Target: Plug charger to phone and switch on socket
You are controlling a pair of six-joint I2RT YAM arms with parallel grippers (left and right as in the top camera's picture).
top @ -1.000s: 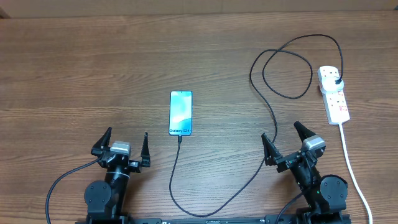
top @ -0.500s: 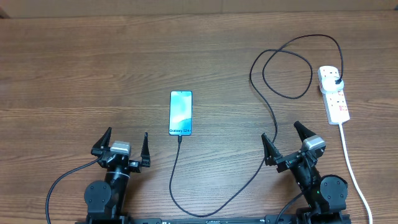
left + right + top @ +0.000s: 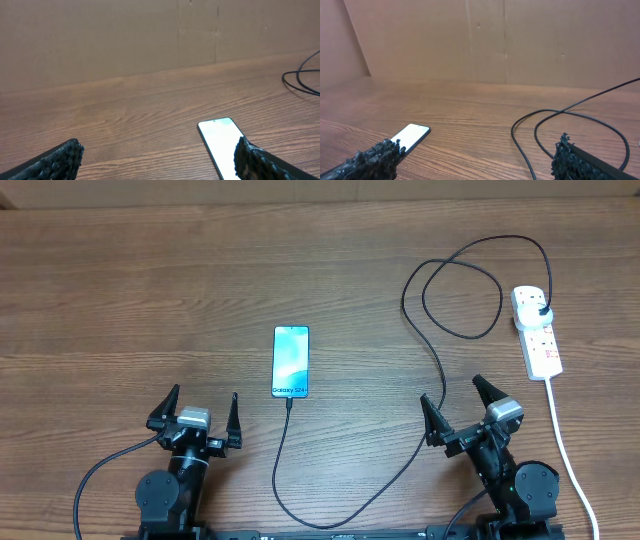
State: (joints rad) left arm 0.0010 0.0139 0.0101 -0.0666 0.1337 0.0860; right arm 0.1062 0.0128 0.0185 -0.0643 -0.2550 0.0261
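Brown wood-grain desk (image 3: 120,290), backed by a cardboard wall (image 3: 420,40). Phone (image 3: 291,361): flat near the desk's middle, screen lit and facing up, its long side running away from the arms. Charger (image 3: 288,405): black; its tip lay against the phone's near end, though whether it was seated could not be told. The cable swept toward the arms, passed the right arm, looped, and ended in a plug (image 3: 541,312) seated in the socket (image 3: 536,332). Socket: white strip at the far right, white cord (image 3: 562,440) trailing toward the near edge. Left end effector (image 3: 202,395): fingers spread wide, holding nothing, near the phone's left. Right end effector (image 3: 451,390): likewise spread and unladen, beside the cable.
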